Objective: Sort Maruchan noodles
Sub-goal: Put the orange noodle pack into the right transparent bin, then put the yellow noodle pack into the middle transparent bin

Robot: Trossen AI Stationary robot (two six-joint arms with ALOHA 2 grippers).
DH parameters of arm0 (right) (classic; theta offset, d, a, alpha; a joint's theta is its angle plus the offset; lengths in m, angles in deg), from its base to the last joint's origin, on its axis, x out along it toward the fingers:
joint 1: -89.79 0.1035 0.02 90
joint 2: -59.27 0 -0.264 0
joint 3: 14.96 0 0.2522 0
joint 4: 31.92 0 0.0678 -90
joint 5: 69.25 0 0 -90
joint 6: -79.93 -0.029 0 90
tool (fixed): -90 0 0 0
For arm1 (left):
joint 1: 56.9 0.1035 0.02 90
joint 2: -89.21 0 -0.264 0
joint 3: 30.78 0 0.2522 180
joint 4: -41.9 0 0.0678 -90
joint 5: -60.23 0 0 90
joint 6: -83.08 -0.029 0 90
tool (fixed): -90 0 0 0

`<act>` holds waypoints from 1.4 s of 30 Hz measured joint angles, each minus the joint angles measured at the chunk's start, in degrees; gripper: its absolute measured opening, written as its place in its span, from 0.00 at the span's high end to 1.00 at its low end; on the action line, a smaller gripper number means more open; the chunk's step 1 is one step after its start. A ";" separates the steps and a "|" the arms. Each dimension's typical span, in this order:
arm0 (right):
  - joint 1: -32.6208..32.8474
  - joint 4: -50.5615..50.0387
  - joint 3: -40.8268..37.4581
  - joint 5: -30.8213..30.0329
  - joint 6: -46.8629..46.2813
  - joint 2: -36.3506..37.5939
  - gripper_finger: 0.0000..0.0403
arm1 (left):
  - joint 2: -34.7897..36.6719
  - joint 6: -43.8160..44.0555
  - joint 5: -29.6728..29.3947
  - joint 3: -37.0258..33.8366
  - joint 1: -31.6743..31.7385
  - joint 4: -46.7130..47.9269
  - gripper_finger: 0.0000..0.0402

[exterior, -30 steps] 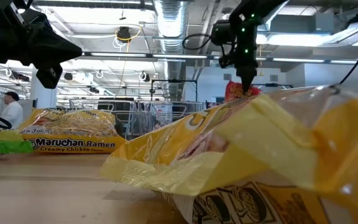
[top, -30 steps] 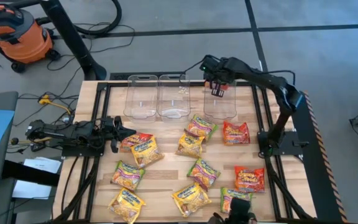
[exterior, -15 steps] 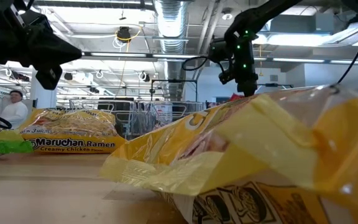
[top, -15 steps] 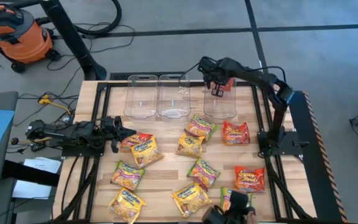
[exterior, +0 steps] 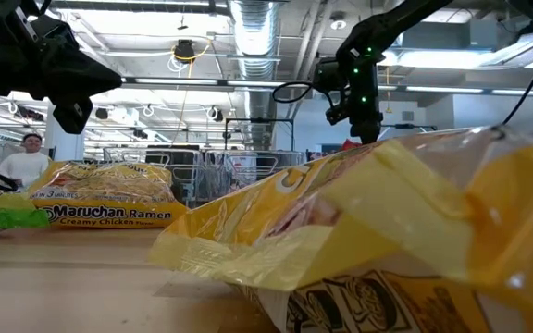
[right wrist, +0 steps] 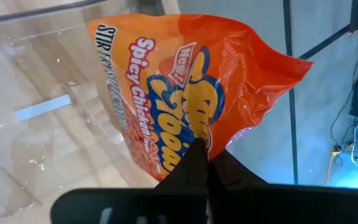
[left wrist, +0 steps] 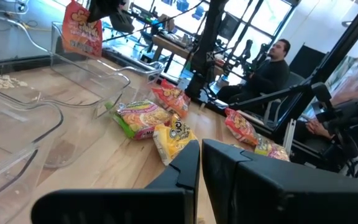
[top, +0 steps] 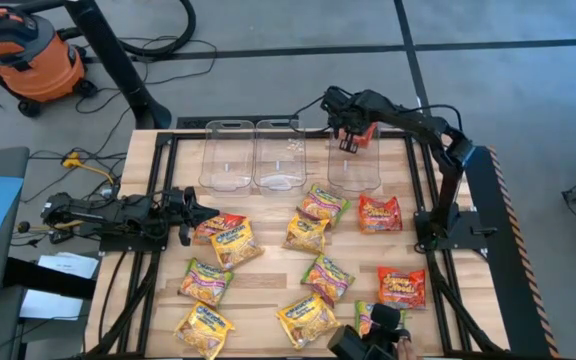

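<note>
My right gripper [top: 349, 143] is shut on a red-orange Maruchan packet [right wrist: 191, 87] and holds it over the rightmost of three clear bins [top: 354, 168] at the table's far side. The left wrist view shows this packet [left wrist: 82, 34] hanging at about the bin's rim. Several more packets lie flat on the wood: yellow [top: 236, 243], green-with-pink [top: 327, 276] and red-orange [top: 379, 213]. At the table's left edge my left gripper [top: 211, 210] is shut and level, touching nothing. My right gripper pinches one edge of the red-orange packet [right wrist: 194, 138] between its two fingers. The fingers slant down from the table's right side. The packet hangs below them, lifted clear of the table, over the right bin.
The left bin [top: 227, 158] and middle bin [top: 279, 158] stand beside the right one. A black frame [top: 268, 123] rims the table. One yellow packet [exterior: 359, 231] lies close before the low camera. A person [left wrist: 272, 62] sits beyond the table; an orange vacuum [top: 33, 55] stands off it.
My right gripper has sunk a little and shifted slightly toward the table's left edge, carrying the red-orange packet lower over the right bin. It has stayed shut on the packet.
</note>
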 joint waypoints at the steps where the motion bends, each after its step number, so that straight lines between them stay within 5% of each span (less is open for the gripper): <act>1: 0.01 -0.09 -0.32 0.06 -0.01 -0.01 0.99 | 0.00 0.00 0.00 0.00 0.00 -0.02 0.98; 24: 0.16 2.13 -5.18 -0.44 -0.04 0.02 0.98 | 0.00 0.12 0.02 0.02 -0.02 -0.07 0.98; 42: 0.30 2.59 -5.18 -0.02 0.01 0.02 0.71 | 0.00 -2.82 0.02 0.00 -0.02 -0.05 0.98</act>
